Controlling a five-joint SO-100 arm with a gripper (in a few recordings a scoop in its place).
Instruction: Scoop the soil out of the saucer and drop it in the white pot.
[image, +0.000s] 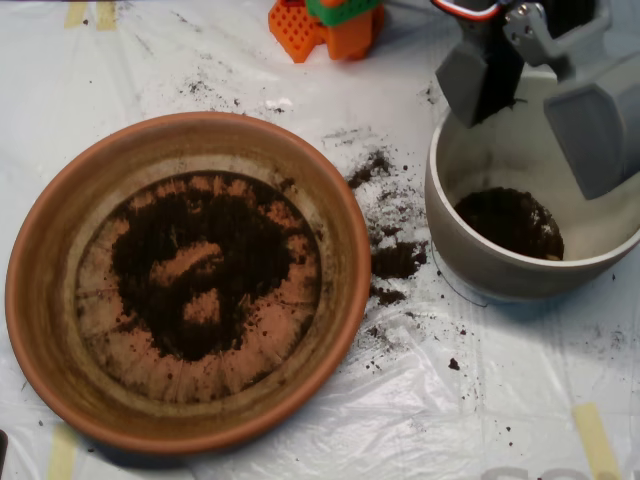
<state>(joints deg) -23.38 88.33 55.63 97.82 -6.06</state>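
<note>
Drop step: scoop (540, 95) hangs over the white pot (470, 265), halves spread apart, empty. Soil (205, 265) mostly left in the saucer (340, 215), some in the pot, some spilled between. Next: swing back to the saucer, dig in.

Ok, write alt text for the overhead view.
A grey scoop hangs open over a white pot holding some soil. At left, a terracotta saucer holds more soil, with crumbs spilled on the plastic sheet between them.
</note>
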